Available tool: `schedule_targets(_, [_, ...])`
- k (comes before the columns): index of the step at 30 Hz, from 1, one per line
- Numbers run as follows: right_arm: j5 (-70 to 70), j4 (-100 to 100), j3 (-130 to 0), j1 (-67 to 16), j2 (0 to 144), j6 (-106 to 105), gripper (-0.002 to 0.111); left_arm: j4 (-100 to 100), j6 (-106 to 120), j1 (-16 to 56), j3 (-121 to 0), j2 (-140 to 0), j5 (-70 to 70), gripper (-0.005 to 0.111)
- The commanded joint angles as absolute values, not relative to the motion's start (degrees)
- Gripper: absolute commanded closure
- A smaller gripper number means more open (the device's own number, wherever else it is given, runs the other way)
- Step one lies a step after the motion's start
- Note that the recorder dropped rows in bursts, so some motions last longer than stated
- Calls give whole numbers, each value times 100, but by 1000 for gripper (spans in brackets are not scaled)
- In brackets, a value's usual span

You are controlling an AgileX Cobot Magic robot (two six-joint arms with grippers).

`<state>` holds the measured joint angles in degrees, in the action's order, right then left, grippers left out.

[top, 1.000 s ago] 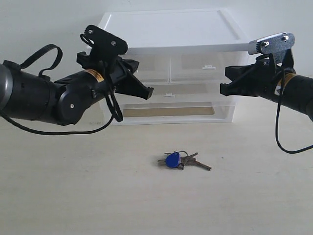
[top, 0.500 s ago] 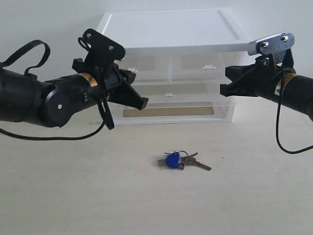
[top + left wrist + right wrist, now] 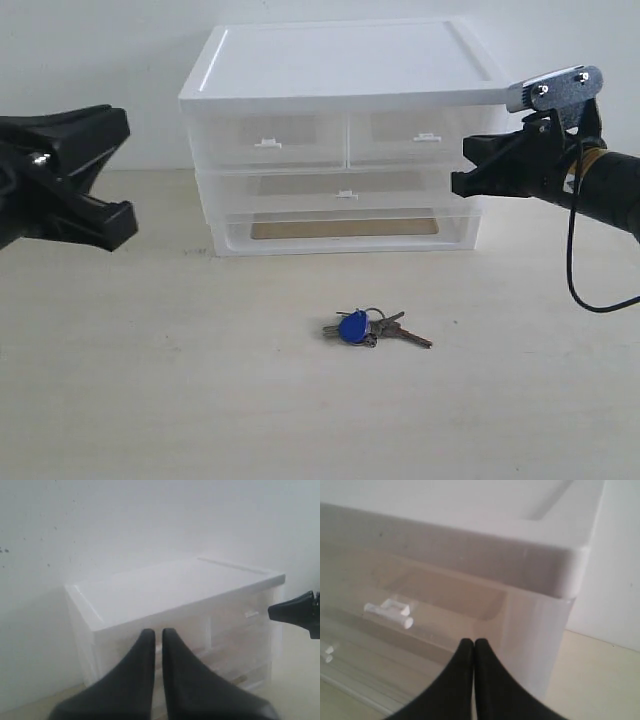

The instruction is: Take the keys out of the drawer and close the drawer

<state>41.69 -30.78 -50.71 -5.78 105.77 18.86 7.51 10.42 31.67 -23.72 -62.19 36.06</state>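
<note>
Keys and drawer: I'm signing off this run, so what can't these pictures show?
- Keys: too small in the exterior view to count; absent from both wrist views.
- Drawer: handle hidden behind the left gripper in its wrist view.
- Right wrist view: frames the right drawer, leaving the left one out.

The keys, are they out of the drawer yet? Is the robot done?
Done: the keys lie on the table, and the drawer looks shut. In hand: nothing; left gripper and right gripper are shut and empty. Left: nothing that I can see.
</note>
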Motion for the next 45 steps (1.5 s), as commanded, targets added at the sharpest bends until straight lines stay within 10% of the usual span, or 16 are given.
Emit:
schedule_targets(1, [3909, -2643, -4989, -523, 10103, 1873, 108, 750, 1002, 3200, -1962, -5400, 3643, 102])
schedule_targets(27, [3167, -3244, -1012, -523, 2039, 3370, 108, 800, -603, 3200, -1348, -2272, 761, 102])
schedule_targets(45, [-237, -3192, -448, -523, 499, 3938, 108, 920, -672, 3200, -1348, -2272, -157, 102])
